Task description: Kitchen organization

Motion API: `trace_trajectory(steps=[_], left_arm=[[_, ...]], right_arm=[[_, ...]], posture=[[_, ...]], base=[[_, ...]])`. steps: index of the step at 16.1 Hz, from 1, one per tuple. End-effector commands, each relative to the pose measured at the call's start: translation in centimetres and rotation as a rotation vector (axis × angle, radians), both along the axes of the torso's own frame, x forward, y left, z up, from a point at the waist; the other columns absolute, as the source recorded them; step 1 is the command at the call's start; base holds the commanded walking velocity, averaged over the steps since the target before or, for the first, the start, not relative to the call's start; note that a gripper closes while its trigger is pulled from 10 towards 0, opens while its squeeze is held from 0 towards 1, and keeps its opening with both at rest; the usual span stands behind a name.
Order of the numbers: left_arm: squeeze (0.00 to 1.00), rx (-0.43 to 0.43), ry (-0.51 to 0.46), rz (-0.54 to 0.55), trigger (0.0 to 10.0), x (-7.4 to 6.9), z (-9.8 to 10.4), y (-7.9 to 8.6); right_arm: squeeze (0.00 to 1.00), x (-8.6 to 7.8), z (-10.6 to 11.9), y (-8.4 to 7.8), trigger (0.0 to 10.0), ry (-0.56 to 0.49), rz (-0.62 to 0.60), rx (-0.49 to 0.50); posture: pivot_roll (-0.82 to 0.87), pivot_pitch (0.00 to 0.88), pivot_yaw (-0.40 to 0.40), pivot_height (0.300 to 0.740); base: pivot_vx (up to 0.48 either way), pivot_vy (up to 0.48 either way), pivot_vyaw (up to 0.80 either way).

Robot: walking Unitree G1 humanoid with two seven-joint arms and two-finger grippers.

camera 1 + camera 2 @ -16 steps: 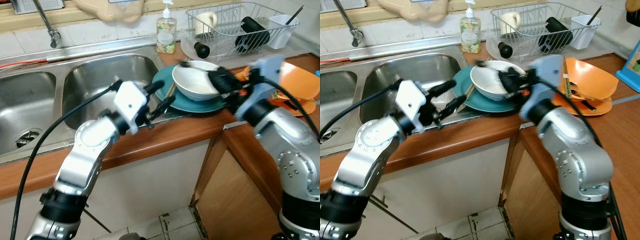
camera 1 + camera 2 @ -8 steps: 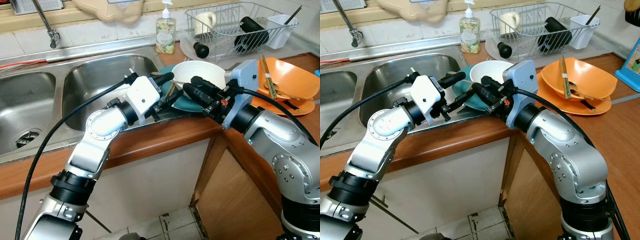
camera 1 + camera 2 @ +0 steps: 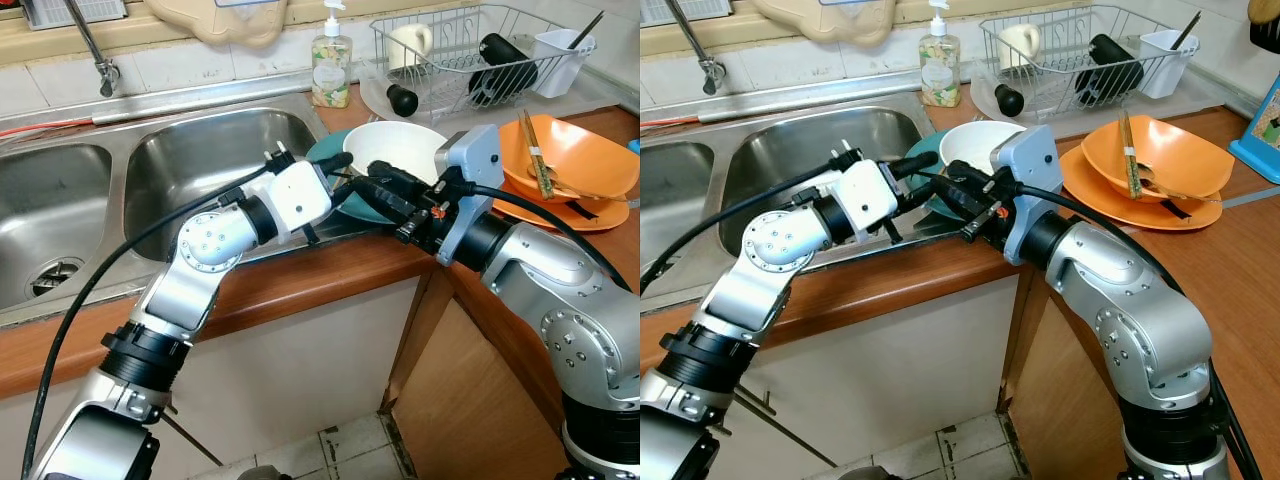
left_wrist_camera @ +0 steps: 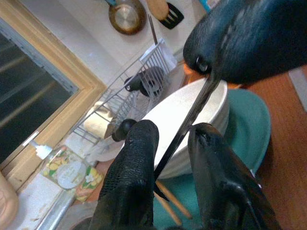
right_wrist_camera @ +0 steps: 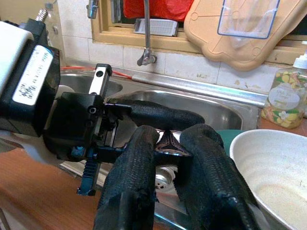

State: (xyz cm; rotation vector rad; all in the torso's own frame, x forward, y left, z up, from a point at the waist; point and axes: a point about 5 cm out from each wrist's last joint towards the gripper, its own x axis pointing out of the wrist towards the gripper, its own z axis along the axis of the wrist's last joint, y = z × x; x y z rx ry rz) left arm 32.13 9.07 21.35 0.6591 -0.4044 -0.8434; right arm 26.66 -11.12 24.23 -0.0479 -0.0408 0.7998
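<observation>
Wooden surface [image 3: 300, 285] runs left to right, with a double steel sink [image 3: 190, 170] set in it and tiled wall beyond. Wire dish rack [image 3: 470, 50] right of centre; orange bowls [image 3: 575, 160] at far right. White bowl [image 3: 400, 150] sits on teal plate [image 3: 930, 160] at the sink's right edge. Left gripper [image 4: 168, 158] and right gripper [image 5: 168, 148] meet just near of the bowl, right jaws clamped on one dark utensil [image 4: 192, 115], left jaws open around it. Its far end is hidden; kind unclear.
</observation>
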Motion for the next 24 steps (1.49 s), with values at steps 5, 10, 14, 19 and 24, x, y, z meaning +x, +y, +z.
trace_trajectory(steps=[5,10,14,19,24], left_arm=[[0.0,0.092,-0.049,-0.007,0.0,0.3,0.1,0.1],[0.0,0.132,-0.076,0.009,0.0,0.6,0.2,0.6],[0.0,0.188,-0.099,0.081,0.0,1.8,0.4,2.4],[0.0,0.323,-0.032,0.306,0.0,4.7,-0.5,6.8],[0.0,0.438,0.179,0.533,10.0,7.0,-3.3,10.4]], right_arm=[[0.0,-0.2,0.5,0.3,0.0,-0.018,0.012,-0.01],[0.0,-0.1,0.4,0.4,10.0,-0.019,0.0,-0.022],[0.76,0.1,0.3,0.7,10.0,-0.01,-0.003,-0.022],[0.0,0.0,-0.5,0.9,10.0,-0.003,-0.002,-0.059],[0.0,-0.3,-1.4,1.5,10.0,0.021,0.032,-0.103]], posture=[[-0.05,0.0,0.086,0.74],[-0.05,0.0,0.083,0.74],[-0.04,0.0,0.086,0.74],[-0.04,0.0,0.1,0.74],[-0.04,0.0,0.106,0.74]], base=[[0.0,0.0,0.0],[0.0,0.0,0.0],[0.0,0.0,0.0],[0.0,0.0,0.0],[0.0,0.0,0.0]])
